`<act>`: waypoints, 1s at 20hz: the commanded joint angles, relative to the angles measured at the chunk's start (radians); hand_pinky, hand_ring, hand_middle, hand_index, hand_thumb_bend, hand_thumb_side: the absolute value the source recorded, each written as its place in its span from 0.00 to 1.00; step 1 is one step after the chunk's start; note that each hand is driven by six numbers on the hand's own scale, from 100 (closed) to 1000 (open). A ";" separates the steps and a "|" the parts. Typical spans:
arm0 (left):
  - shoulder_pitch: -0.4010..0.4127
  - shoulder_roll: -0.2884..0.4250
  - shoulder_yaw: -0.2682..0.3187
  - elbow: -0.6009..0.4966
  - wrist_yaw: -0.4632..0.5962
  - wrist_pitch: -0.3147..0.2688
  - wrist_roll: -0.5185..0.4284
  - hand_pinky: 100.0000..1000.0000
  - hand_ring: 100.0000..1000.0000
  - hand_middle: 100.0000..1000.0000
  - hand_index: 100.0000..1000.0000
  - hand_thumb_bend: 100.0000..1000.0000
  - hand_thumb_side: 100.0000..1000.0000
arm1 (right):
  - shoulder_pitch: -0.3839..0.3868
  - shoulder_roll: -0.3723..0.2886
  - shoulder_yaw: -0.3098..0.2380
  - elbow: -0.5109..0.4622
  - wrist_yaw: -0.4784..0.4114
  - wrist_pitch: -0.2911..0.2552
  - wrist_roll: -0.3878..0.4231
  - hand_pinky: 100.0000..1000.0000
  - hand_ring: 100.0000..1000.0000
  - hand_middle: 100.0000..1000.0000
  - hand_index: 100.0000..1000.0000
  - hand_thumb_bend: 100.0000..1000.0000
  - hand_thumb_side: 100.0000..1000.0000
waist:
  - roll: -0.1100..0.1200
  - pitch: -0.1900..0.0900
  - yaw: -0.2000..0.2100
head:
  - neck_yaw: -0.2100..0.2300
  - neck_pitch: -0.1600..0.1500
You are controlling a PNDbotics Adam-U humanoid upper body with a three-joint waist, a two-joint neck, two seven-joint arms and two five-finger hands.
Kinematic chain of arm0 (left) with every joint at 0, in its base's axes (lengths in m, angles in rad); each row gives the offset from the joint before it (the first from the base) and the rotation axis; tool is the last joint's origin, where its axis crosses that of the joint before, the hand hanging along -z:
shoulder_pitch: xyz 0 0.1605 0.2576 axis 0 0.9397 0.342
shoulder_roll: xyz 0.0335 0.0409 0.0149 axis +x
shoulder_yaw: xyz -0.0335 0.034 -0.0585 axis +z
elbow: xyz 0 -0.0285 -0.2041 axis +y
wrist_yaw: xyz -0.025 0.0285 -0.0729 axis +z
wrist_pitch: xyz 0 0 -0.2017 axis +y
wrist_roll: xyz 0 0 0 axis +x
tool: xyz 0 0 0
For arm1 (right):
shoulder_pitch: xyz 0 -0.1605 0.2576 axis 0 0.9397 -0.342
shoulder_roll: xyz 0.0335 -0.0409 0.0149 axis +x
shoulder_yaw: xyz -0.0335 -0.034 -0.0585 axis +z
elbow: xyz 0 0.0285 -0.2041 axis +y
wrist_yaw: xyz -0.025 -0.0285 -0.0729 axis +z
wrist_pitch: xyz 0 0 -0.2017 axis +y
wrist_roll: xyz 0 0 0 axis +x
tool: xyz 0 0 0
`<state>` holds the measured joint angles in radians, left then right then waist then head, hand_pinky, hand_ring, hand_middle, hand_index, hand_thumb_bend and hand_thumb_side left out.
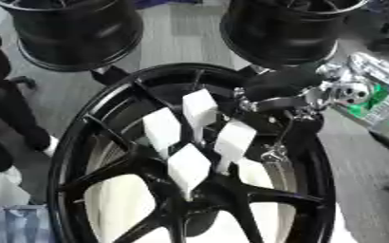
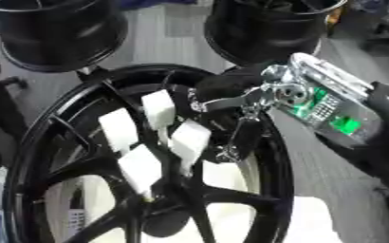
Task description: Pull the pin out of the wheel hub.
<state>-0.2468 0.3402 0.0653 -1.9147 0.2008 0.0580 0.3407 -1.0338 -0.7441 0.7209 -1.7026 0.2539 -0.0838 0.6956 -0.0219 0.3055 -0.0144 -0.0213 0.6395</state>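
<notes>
Wheel hub fills lower centre, black, spokes toward camera. Four white pins stand upright round its centre, seated between the spokes. Right hand reaches in from the right over the hub's upper right rim, near the pins but apart from them; fingers reach inside the rim toward the nearest pin, holding nothing visible, curl unclear, cannot tell. Two further black rims stand behind the hub.
</notes>
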 commanded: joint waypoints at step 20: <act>0.013 0.024 0.034 -0.008 -0.020 0.002 0.025 0.72 0.74 0.61 0.84 0.00 0.76 | -0.105 -0.106 -0.366 0.375 -0.167 0.023 -0.030 0.80 0.61 0.38 0.59 0.00 0.00 | -0.002 -0.050 -0.050 | 0.016 -0.007</act>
<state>-0.2289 0.3415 0.0864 -1.9095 0.1879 0.0611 0.3598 -1.1236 -0.7954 0.3970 -1.3456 0.0742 -0.0602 0.6765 -0.0251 0.2779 -0.0654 -0.0122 0.6321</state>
